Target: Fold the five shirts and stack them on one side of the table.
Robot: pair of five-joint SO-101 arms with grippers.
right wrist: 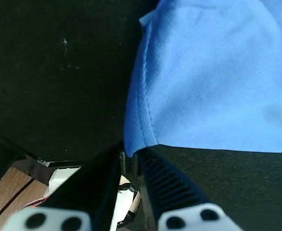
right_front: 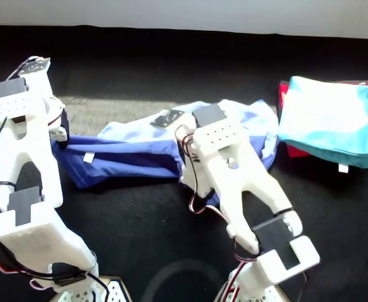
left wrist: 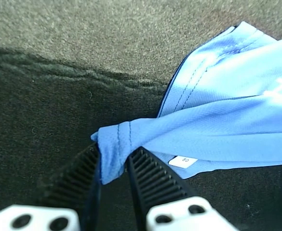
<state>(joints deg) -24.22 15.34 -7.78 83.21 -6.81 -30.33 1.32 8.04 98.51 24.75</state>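
Observation:
A blue shirt (right_front: 133,154) lies stretched across the middle of the black table. At its left end my left gripper (left wrist: 113,166) is shut on a bunched corner of the blue shirt (left wrist: 218,120), low over the cloth. My right gripper (right wrist: 130,156) is shut on a hem corner of the blue shirt (right wrist: 213,82) near its middle, under the right arm (right_front: 224,148) in the high view. At the back right a folded turquoise shirt (right_front: 331,119) tops a stack with a red shirt (right_front: 290,148) showing underneath.
The black table cloth (right_front: 139,233) has free room in front of the blue shirt. A white wall edge runs along the far side. A wooden floor strip and the table's edge (right wrist: 15,192) show under the right gripper.

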